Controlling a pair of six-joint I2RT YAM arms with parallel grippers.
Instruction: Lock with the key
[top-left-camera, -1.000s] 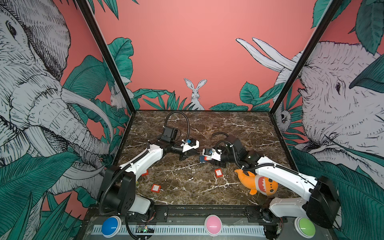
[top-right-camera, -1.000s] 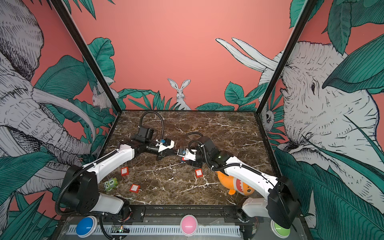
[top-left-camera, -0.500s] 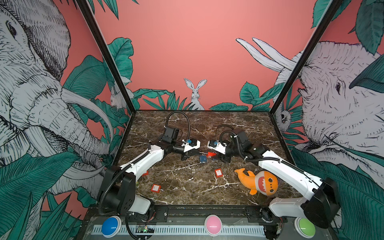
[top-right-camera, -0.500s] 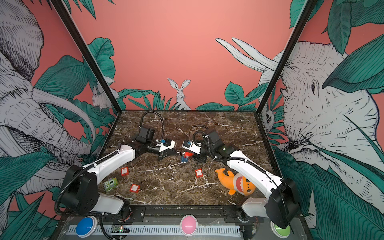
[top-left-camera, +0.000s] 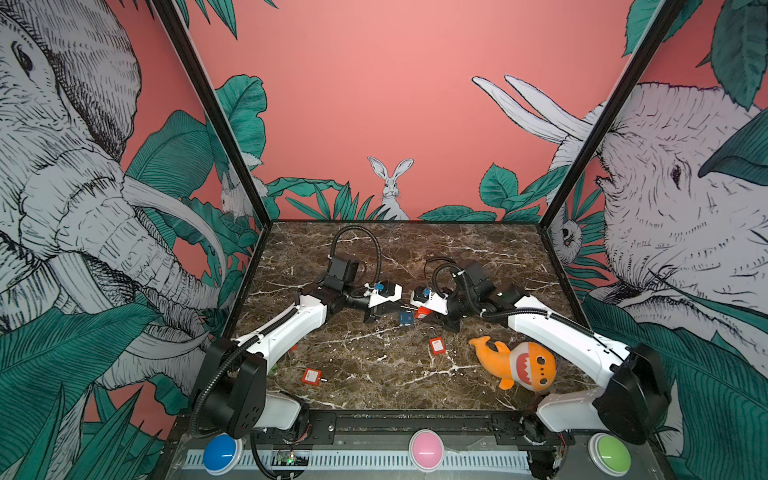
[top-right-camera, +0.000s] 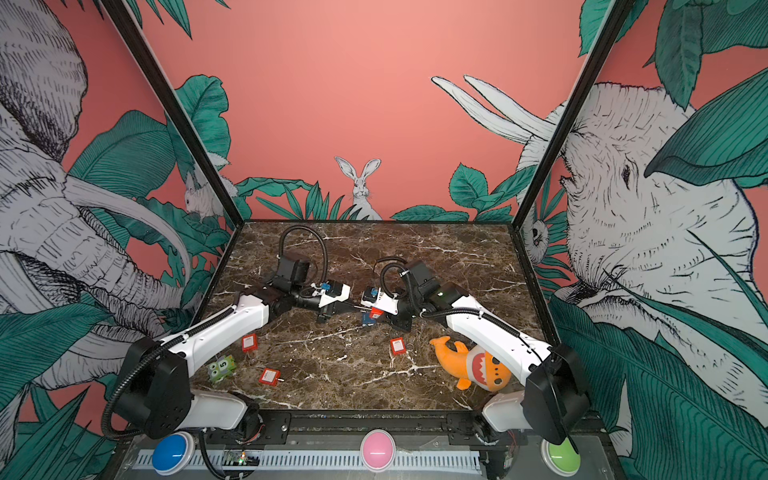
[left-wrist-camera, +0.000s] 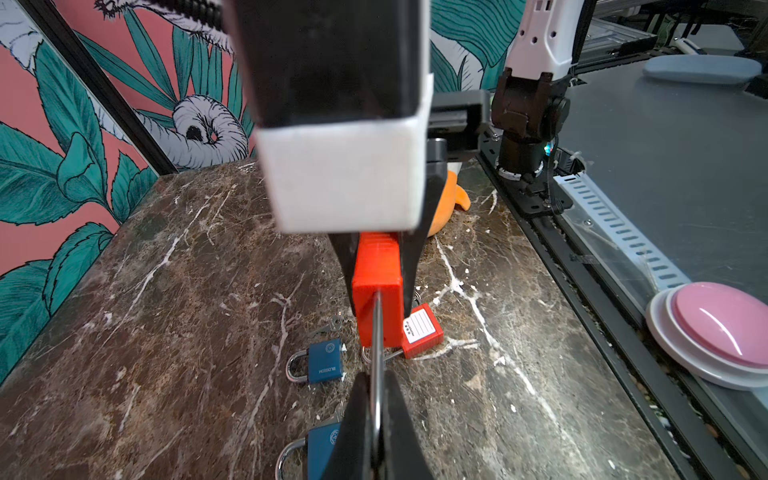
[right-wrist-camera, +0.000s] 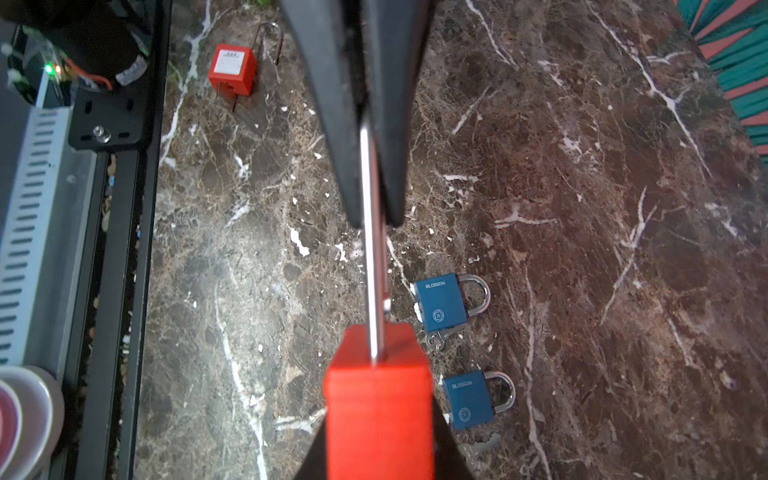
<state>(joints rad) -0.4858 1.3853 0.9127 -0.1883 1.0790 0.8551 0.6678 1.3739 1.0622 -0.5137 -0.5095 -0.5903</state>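
Observation:
A red padlock (left-wrist-camera: 376, 291) (right-wrist-camera: 376, 415) hangs above the marble floor at mid-table, between the two arms in both top views (top-left-camera: 424, 311) (top-right-camera: 376, 312). My right gripper (right-wrist-camera: 378, 453) (left-wrist-camera: 380, 299) is shut on its body, one black finger on each side. A thin metal shackle (left-wrist-camera: 376, 332) (right-wrist-camera: 372, 257), seen edge-on, runs straight from the padlock's end face to my left gripper (left-wrist-camera: 376, 415) (right-wrist-camera: 370, 220). The left gripper is shut on the shackle, and in both top views (top-left-camera: 401, 309) (top-right-camera: 355, 307) it faces the right gripper tip to tip.
Two blue padlocks (right-wrist-camera: 440, 305) (right-wrist-camera: 467, 399) with loose keys lie on the floor just below the held padlock. Other red padlocks (top-left-camera: 436, 345) (top-left-camera: 311, 376) (top-right-camera: 249, 343), an orange shark plush (top-left-camera: 515, 363) and a green number block (top-right-camera: 222, 368) lie nearer the front rail.
The right gripper drew away a little and moved back toward the left gripper. Its jaws stayed shut on the red padlock. The left arm stayed put with its jaws shut.

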